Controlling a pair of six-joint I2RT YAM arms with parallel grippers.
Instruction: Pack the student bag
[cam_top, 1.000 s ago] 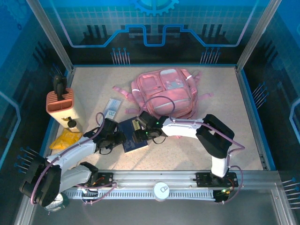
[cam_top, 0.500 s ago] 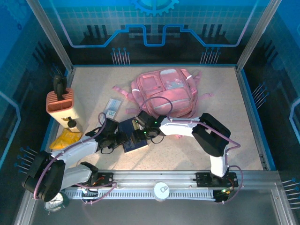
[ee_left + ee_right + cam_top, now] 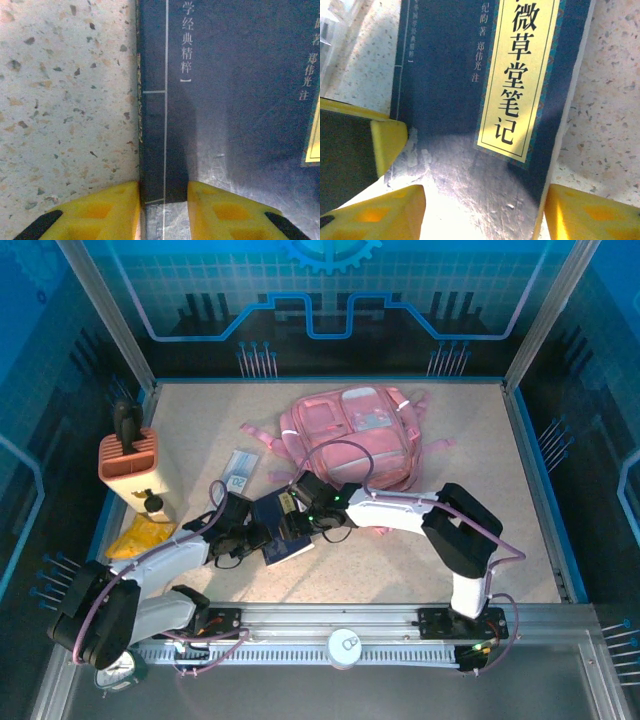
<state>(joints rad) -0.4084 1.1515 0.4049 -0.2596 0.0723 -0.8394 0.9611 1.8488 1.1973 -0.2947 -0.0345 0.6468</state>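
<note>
My right pincer (image 3: pixel 482 200) gapes across the book (image 3: pixel 445 75); my left pincer (image 3: pixel 164 192), parted, straddles its spine edge, speckled worktop (image 3: pixel 60 100) alongside.

1. Overhead, I can partly see the dark navy book with a yellow title strip (image 3: pixel 287 546). Both wrists sit over parts of it.
2. On the left wrist cam the book runs off the top and right edges, and the title strip is just a sliver.
3. I can't tell whether the left gripper (image 3: pixel 163 192) actually pinches the spine.
4. The fine print on the small white-and-blue card (image 3: pixel 240 469) is too tiny to read.
5. The crumpled yellow packet (image 3: pixel 140 536) is half tucked behind the left arm (image 3: pixel 165 565).
</note>
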